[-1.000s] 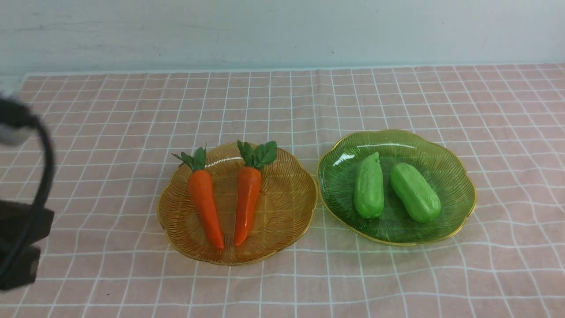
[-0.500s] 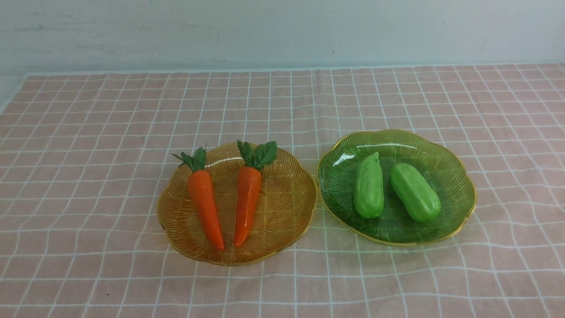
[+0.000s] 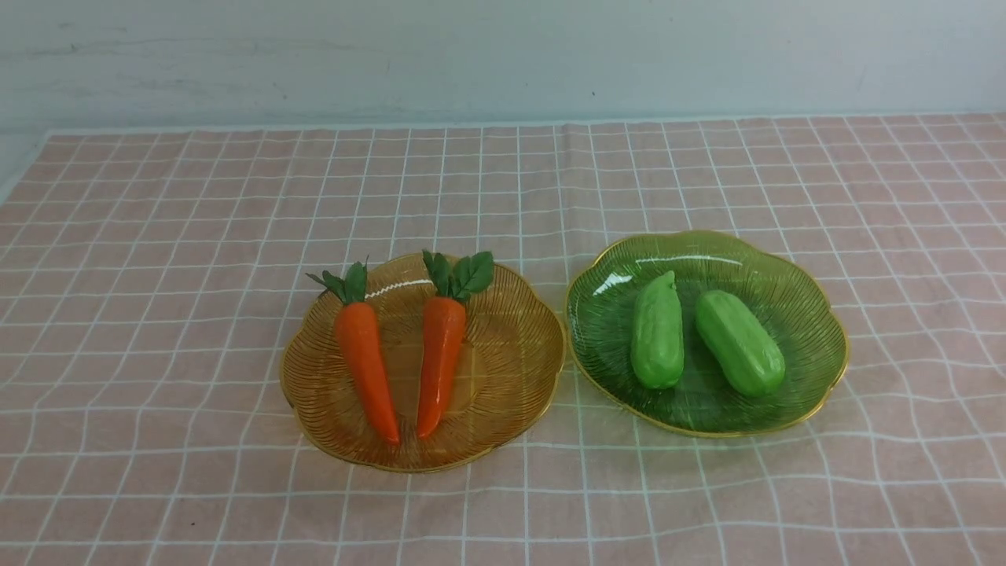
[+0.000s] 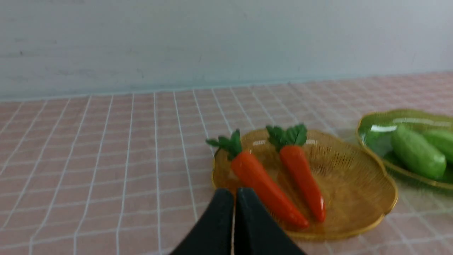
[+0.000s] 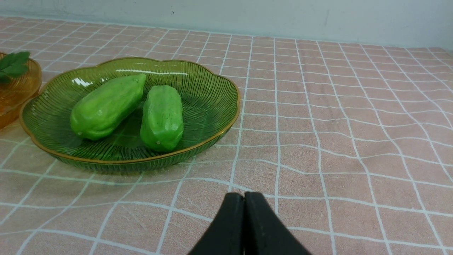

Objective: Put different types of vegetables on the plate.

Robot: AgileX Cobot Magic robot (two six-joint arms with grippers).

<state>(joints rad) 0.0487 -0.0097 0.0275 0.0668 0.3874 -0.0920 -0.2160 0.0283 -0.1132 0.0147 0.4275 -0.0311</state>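
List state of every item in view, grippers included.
left carrot: lying in amber plate
right carrot: lying in amber plate, tips nearly meeting
left cucumber: lying in green plate
right cucumber: lying in green plate
left gripper: shut, empty
right gripper: shut, empty

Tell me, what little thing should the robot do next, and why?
Probably nothing more than stay pulled back. Two orange toy carrots already lie on the ribbed amber glass plate, and two bumpy light-green toy cucumbers lie on the ribbed green glass plate. The left gripper and right gripper are shut and empty, away from both plates.
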